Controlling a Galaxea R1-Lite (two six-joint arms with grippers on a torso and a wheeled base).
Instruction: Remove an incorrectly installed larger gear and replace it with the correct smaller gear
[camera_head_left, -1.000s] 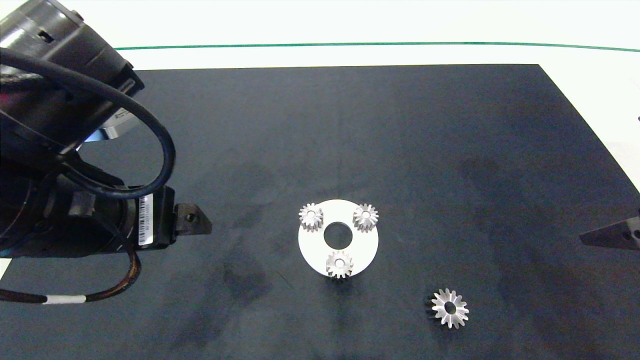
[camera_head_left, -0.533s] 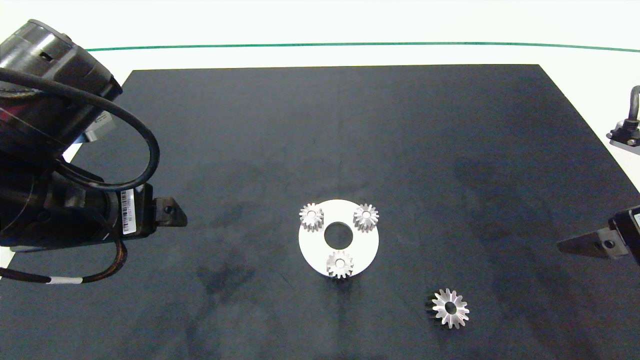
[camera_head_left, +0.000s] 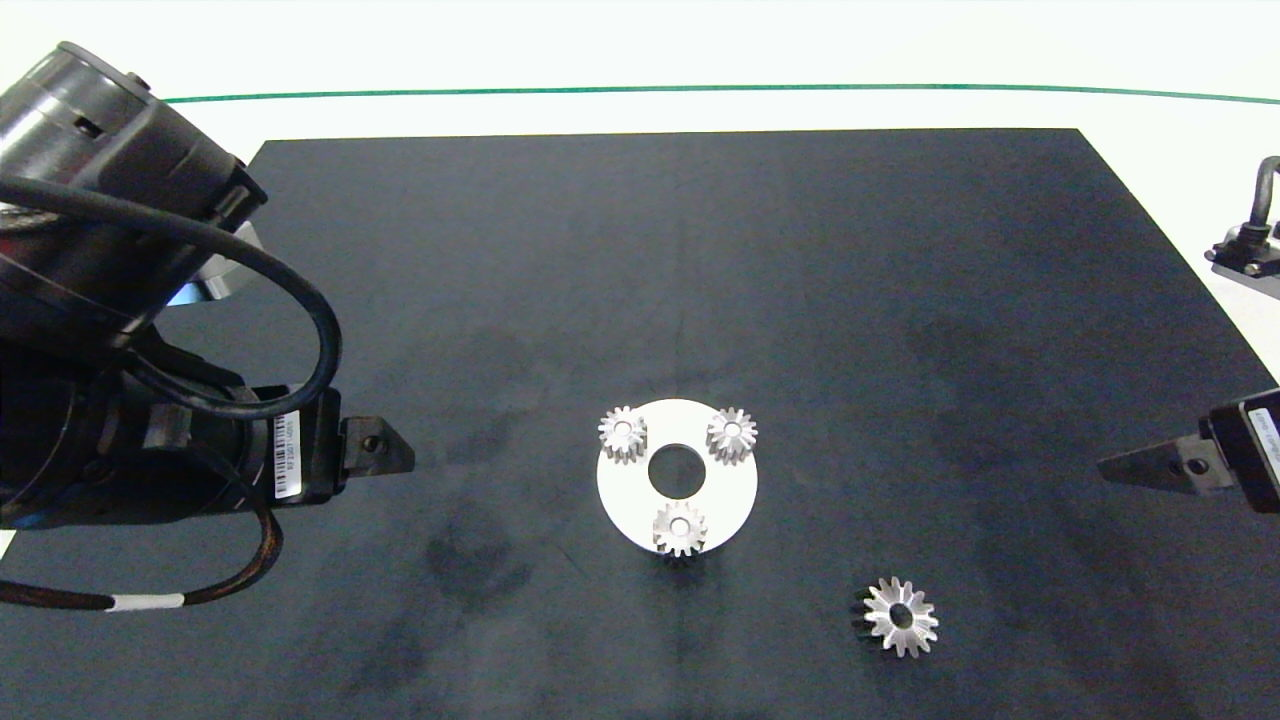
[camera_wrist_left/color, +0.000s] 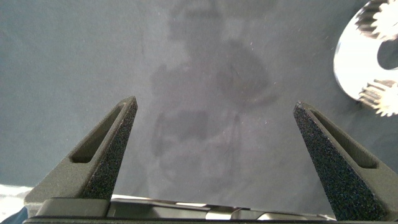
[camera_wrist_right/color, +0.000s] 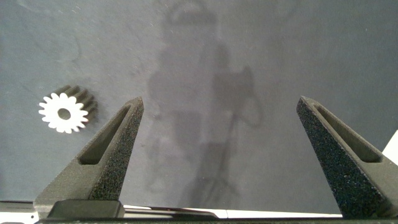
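Three smaller gears sit on pegs of a white ring plate (camera_head_left: 737, 492) in the middle of the mat: one at the far left (camera_head_left: 622, 434), one at the far right (camera_head_left: 731, 434), one at the near side (camera_head_left: 680, 529). The shiny larger gear (camera_head_left: 900, 617) lies flat on the mat, near and right of the plate, and also shows in the right wrist view (camera_wrist_right/color: 63, 112). My left gripper (camera_head_left: 385, 455) hovers open left of the plate, holding nothing (camera_wrist_left/color: 214, 106). My right gripper (camera_head_left: 1130, 468) is open at the right edge, beyond the larger gear (camera_wrist_right/color: 221, 102).
A black mat (camera_head_left: 700, 250) covers most of the white table. A green line (camera_head_left: 700, 88) runs along the far side. The left arm's black cable (camera_head_left: 320, 330) loops over the mat's left part. The plate's edge (camera_wrist_left/color: 348, 62) shows in the left wrist view.
The right gripper has come further in from the right edge. The left arm drew back to the left, then returned toward the plate. Gears and plate have not moved.
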